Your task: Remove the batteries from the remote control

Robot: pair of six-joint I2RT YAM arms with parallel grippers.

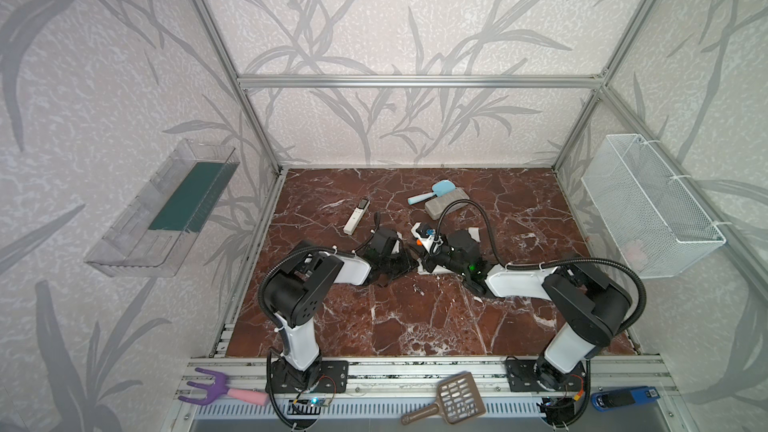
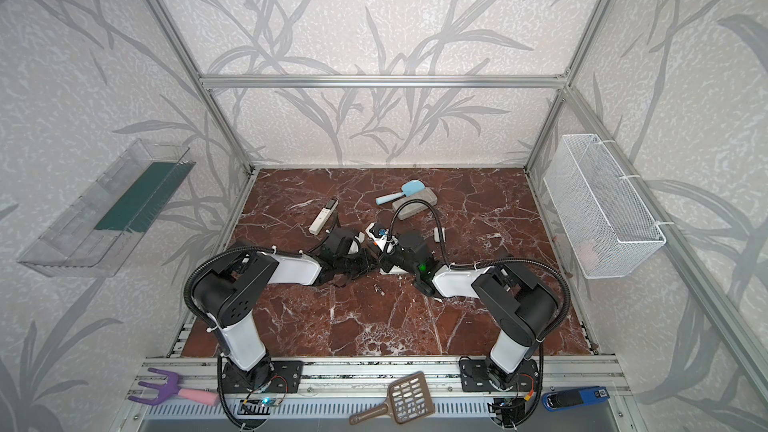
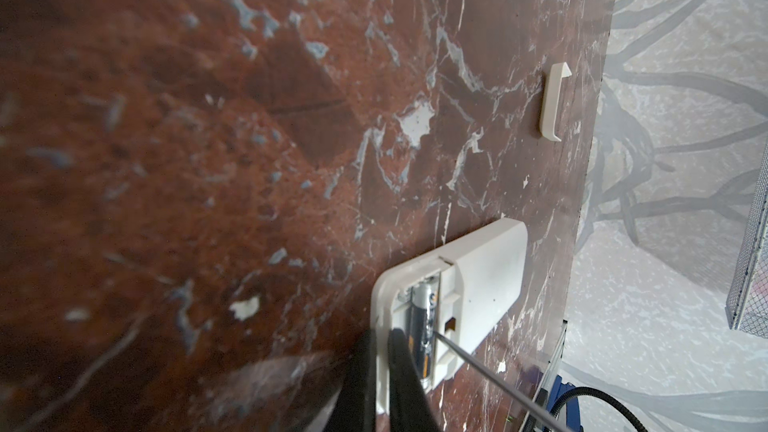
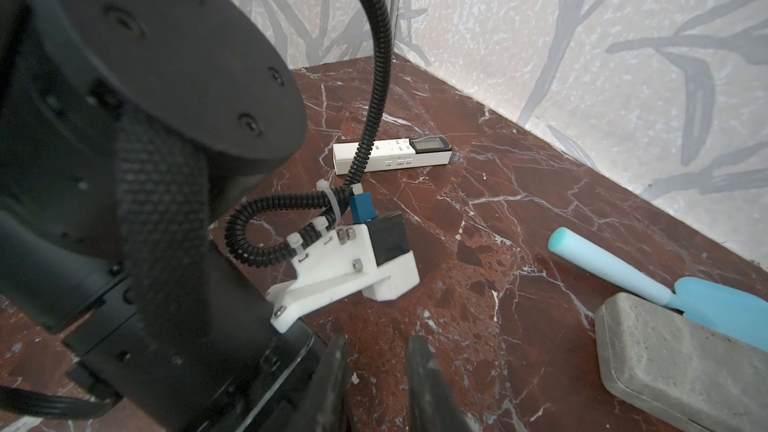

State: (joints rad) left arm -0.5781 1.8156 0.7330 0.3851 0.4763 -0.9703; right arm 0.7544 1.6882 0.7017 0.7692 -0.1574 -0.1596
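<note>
Counter [image 1: 415, 326]: red-brown marble-patterned top, with both arms meeting over its middle.
Remote control [image 3: 486, 272]: white, lying back-up on the counter with the battery bay uncovered. In both top views only a white strip of it [image 1: 431, 270] shows under the two wrists.
Battery [image 3: 422, 326]: a dark cylinder with an orange band, lying lengthwise in the open bay. Only this one can be made out.
Left gripper [image 3: 382, 332]: clenched, with its two black fingers [image 3: 401, 371] pinching the remote control's side wall right beside the battery.
Screwdriver [image 3: 478, 366]: its thin metal shaft slants into the bay, and the tip touches the battery's side. The orange handle [image 1: 417, 243] shows in a top view at the right arm's fingers.
Right gripper [image 4: 376, 342]: grasping the screwdriver. Its own wrist view shows only the finger ends standing a little apart, and the grip itself lies below the frame.
Battery cover [image 3: 555, 101]: a white lid piece lying loose on the counter, well apart from the remote control.
Slim white remote with a screen [image 1: 356, 216]: lying flat farther back, on the left arm's side.
Light blue scoop [image 4: 602, 268]: its blade rests on a grey stone block [image 4: 681, 355] near the back wall.
Wire basket [image 1: 648, 201]: white, hung on the right-hand wall.
</note>
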